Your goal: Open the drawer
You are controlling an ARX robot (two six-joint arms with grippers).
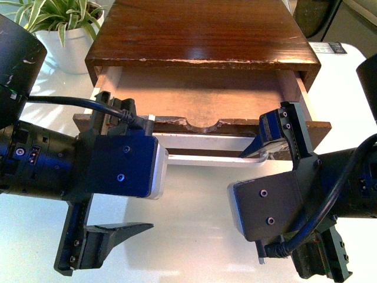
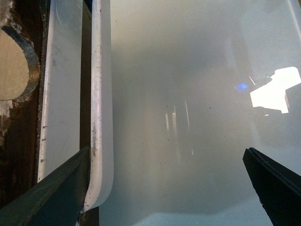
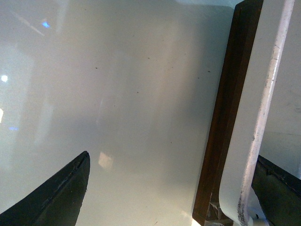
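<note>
**Drawer partly out: handling notes and count**

Logging the drawer (image 1: pixel 200 88) as sitting partly pulled out of the dark wooden cabinet (image 1: pixel 200 29), toward the robot, showing a pale floor, all on the white table (image 1: pixel 194 236).

Judging it stiff and fairly light (shallow, wooden, nothing seen inside), probably sliding wood on wood with some rubbing. Expecting binding if pulled harder at one end than the other.

Taking the long white handle (image 1: pixel 200 159) as the place to hold, near both ends, rather than the half-round notch (image 1: pixel 203 125) in the top edge. Treating that handle as the weak point: looking smooth, so risking a slip. Strength of its fixing not readable from these views.

Reading the left hand (image 2: pixel 165 155) as spread wide and gripping nothing, with one finger (image 2: pixel 51 193) lying on the drawer side of the bar near one end and the other well apart over bare table. Reading the right hand (image 3: pixel 171 157) as spread wide too, with one finger (image 3: pixel 277 183) on the drawer side of the bar near the other end.

Counting: one drawer, one handle, one notch, one cabinet, two hands, two fingers on each, one potted plant (image 1: pixel 59 23) behind at the left.
</note>
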